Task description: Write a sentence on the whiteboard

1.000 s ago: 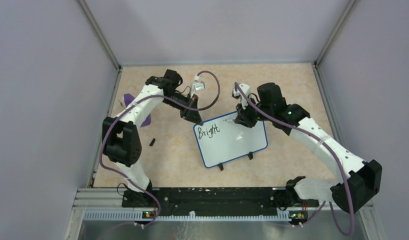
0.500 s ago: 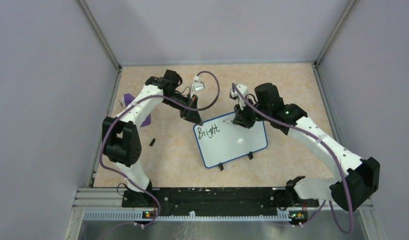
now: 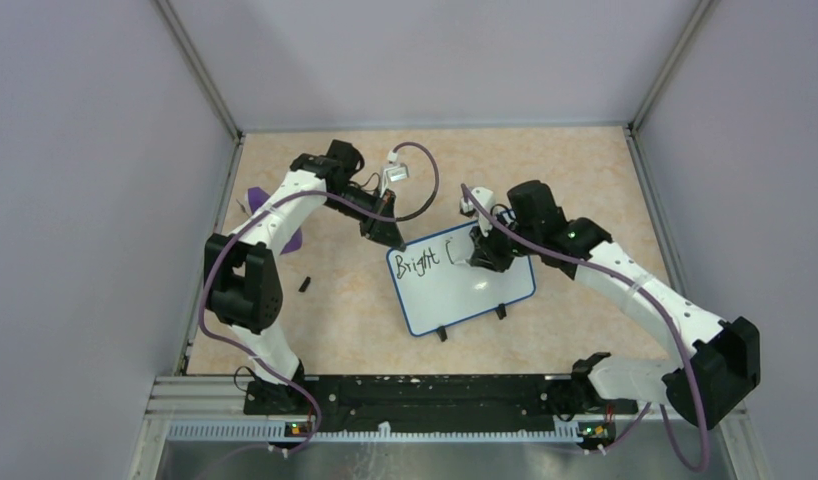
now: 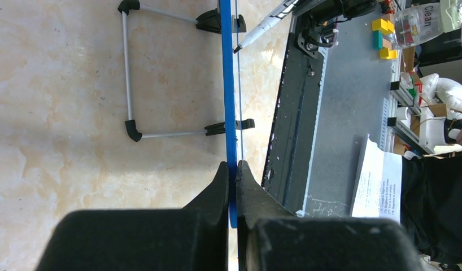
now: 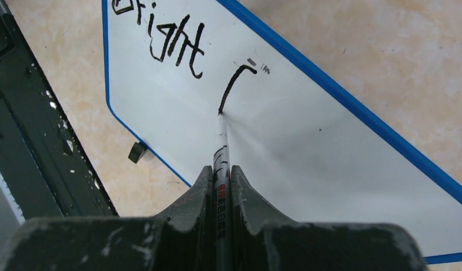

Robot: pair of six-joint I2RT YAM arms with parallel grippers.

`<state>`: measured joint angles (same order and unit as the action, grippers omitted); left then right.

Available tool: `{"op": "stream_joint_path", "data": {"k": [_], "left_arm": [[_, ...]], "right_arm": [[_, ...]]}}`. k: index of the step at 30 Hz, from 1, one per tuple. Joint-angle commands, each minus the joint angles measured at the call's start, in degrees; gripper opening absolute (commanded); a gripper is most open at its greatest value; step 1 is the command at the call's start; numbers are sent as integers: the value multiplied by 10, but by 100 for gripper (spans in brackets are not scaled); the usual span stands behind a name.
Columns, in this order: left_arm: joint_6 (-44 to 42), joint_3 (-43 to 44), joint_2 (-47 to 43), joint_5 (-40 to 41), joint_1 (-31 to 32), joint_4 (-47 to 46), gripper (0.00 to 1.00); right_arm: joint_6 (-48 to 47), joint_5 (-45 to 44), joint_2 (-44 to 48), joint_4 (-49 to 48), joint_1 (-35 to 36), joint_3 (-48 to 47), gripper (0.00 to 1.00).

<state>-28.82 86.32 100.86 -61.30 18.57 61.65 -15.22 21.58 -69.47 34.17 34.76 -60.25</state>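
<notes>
Top external: left jaws clamp blue-rimmed whiteboard [image 3: 465, 295], right jaws pinch slim marker [image 5: 222, 148].

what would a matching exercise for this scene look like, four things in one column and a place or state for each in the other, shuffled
1. whiteboard
2. marker
3. left gripper
4. purple piece

a. tip at the end of a black stroke
b. far left in the top view
c. bears the word "Bright"
d. shut on the blue frame

Pairs: 1-c, 2-a, 3-d, 4-b
</notes>
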Motion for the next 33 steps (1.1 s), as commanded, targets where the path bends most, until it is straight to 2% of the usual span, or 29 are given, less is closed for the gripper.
{"op": "stream_joint_path", "data": {"k": [1, 6, 15, 33], "left_arm": [[-18, -13, -20, -15, 4, -14, 0], [-17, -13, -19, -15, 4, -16, 0], [-14, -12, -20, -14, 4, -16, 0], [-14, -14, -21, -11, 4, -16, 0]], "right_arm": [[-14, -8, 14, -1, 4, 19, 0], [-16, -7, 7, -5, 22, 24, 0], [-7, 19, 3, -7, 32, -37, 0], [-9, -39, -14, -26, 18, -44, 0]]}}
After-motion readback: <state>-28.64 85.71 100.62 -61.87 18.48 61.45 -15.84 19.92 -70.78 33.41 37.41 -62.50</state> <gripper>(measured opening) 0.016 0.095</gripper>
